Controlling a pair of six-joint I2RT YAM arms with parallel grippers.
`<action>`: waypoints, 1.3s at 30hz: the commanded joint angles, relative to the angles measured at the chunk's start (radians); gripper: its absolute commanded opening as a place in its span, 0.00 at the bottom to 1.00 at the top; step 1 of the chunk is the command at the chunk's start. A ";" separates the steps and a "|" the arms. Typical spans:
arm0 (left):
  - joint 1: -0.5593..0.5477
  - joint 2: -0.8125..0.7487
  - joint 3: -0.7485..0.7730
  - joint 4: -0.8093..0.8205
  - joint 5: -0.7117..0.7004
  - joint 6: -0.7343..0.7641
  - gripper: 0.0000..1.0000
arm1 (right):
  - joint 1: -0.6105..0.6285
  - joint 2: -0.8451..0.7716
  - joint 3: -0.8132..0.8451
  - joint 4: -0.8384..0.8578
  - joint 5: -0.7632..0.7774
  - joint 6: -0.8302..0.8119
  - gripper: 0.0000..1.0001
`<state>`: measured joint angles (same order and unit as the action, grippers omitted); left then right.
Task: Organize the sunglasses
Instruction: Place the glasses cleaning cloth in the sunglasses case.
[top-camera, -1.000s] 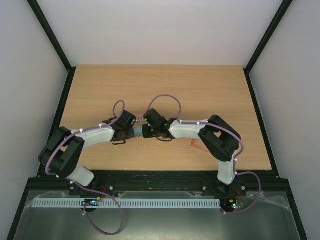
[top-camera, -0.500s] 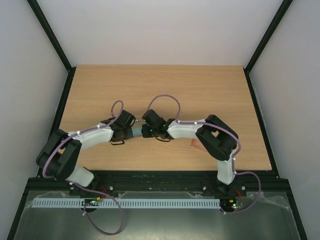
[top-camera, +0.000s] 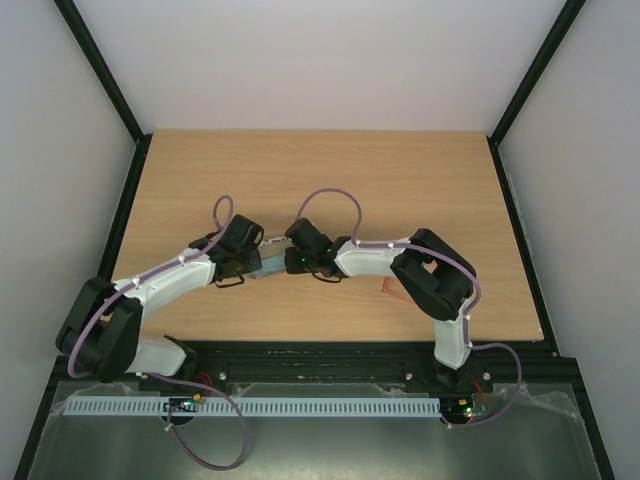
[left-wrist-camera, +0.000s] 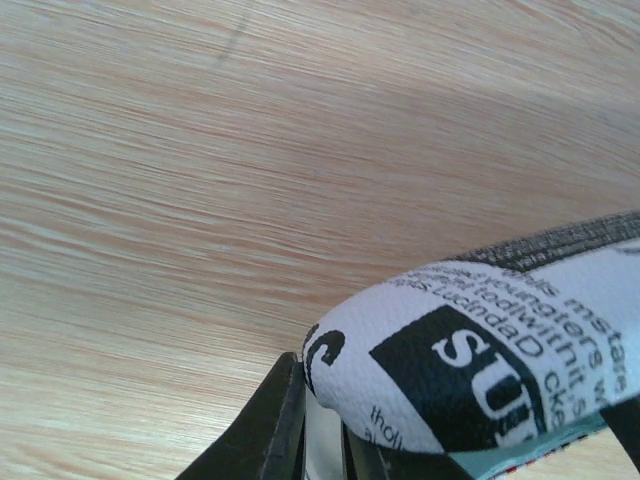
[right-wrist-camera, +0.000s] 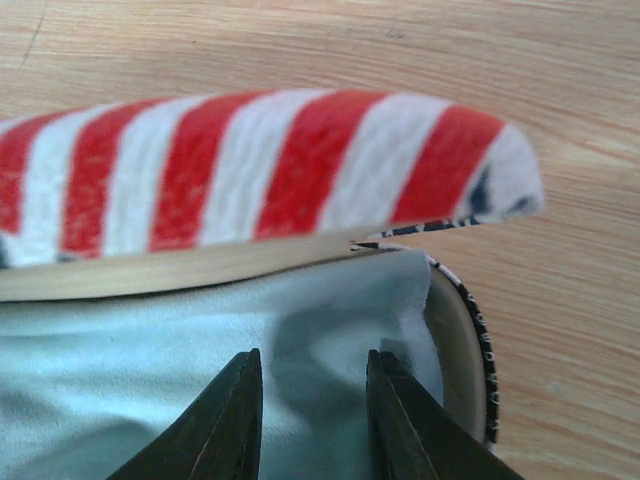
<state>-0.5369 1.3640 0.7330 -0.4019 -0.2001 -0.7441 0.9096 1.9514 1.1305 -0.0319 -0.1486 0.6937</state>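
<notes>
The oblong case (top-camera: 270, 265) lies mid-table between both grippers. In the right wrist view its red-and-white striped lid (right-wrist-camera: 250, 160) stands open above the light blue cloth (right-wrist-camera: 120, 400), which lies inside the case. My right gripper (right-wrist-camera: 312, 365) is open, its fingertips down on the cloth; it also shows in the top view (top-camera: 292, 262). My left gripper (top-camera: 250, 263) grips the case's newsprint-patterned end (left-wrist-camera: 470, 350), with one finger (left-wrist-camera: 270, 425) against it. A red-orange bit of the sunglasses (top-camera: 388, 288) shows on the table beside the right arm's elbow; the rest is hidden.
The wooden table (top-camera: 330, 180) is bordered by black rails and white walls. Both arms crowd the near middle of the table. The right arm's elbow (top-camera: 432, 275) hangs over the sunglasses.
The left arm has stretched out, its elbow swinging down and to the left, and its gripper has risen slightly. The right gripper has stayed about where it was.
</notes>
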 joint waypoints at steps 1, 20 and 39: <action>-0.004 -0.002 -0.024 0.090 0.150 0.008 0.11 | -0.001 0.034 -0.010 -0.044 0.016 0.009 0.29; -0.004 -0.135 -0.108 0.062 0.083 -0.068 0.18 | -0.001 0.002 0.013 -0.072 0.027 0.020 0.29; -0.076 0.032 -0.090 0.298 0.112 -0.106 0.02 | 0.000 -0.030 0.023 -0.114 0.087 0.024 0.19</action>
<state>-0.6067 1.3403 0.6083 -0.1307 -0.0174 -0.8200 0.9039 1.9450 1.1435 -0.0864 -0.1013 0.7078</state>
